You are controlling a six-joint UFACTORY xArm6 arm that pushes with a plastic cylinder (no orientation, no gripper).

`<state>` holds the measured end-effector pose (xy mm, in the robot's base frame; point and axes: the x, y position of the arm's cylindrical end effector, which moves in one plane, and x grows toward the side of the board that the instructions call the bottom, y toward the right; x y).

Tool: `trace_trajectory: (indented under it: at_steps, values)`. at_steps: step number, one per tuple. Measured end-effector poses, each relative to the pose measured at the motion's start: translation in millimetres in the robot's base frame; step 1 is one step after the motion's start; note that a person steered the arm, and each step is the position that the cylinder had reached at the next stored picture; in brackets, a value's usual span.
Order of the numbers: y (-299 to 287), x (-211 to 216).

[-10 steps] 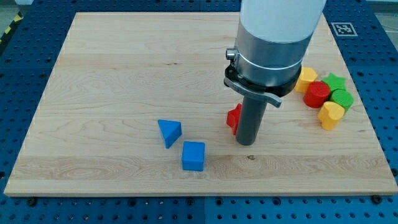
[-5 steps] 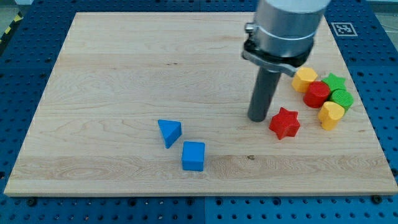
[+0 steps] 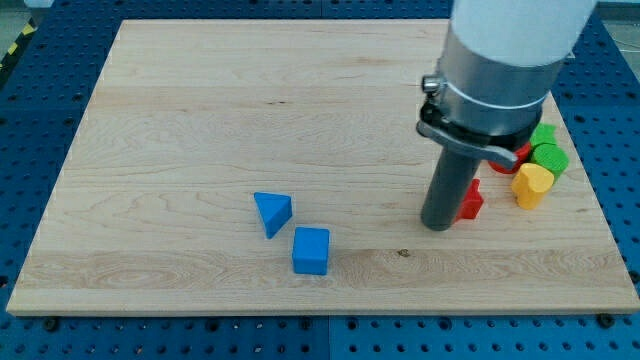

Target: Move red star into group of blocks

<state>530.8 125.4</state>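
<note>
My tip (image 3: 438,226) moved right, hiding part of red star (image 3: 472,201).

My rod and its grey collar cover part of the red star (image 3: 472,202), leaving a good part at the rod's right, enough to show some of its points. Above the star, the collar hides part of a red block (image 3: 522,151) and part of the green blocks (image 3: 546,147). The arm's upper body is cut off by the view's top.
</note>
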Motion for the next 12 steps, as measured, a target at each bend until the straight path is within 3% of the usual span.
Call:
trace_trajectory:
  at_steps: [2, 4, 7, 10, 11, 12]
  values:
    - [40.4, -26.5]
    - [-8.5, -29.9]
    - [0.7, -73.3]
    - [55.3, -53.0]
    - [51.3, -52.8]
    - [14.1, -78.5]
